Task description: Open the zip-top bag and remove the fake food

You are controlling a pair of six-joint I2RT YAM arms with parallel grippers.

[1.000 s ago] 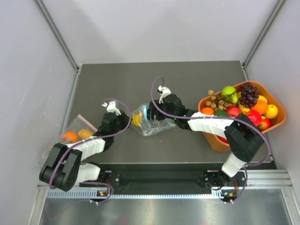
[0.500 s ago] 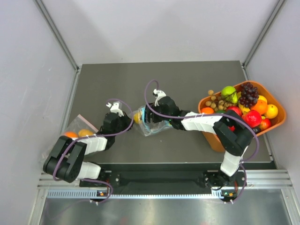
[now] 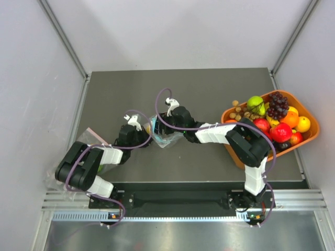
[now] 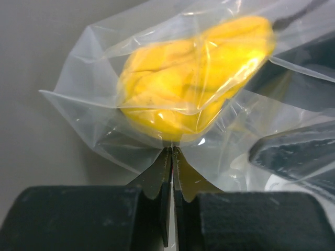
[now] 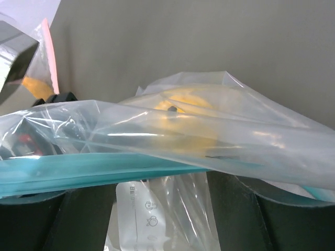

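The zip-top bag [image 3: 161, 135] lies between my two grippers, crinkled, with a yellow lemon [image 3: 150, 129] inside. In the left wrist view my left gripper [image 4: 171, 152] is shut on a pinch of the bag's clear film just under the lemon [image 4: 193, 83]. In the right wrist view the teal zip strip [image 5: 99, 168] runs across my right gripper [image 5: 162, 209], whose jaws stand wide apart with the bag's film draped between and over them. The lemon [image 5: 183, 112] shows through the film beyond. In the top view my left gripper [image 3: 141, 130] and right gripper [image 3: 164, 127] flank the bag.
An orange basket [image 3: 314, 130] at the right holds a red apple, a green fruit, grapes and other fruits. A second clear bag with a pinkish-red edge [image 3: 90, 137] lies at the left, partly under my left arm; it also shows in the right wrist view [image 5: 49, 47].
Both grippers have drawn a little closer together, with the bag between them. My left arm has folded closer over the second bag.
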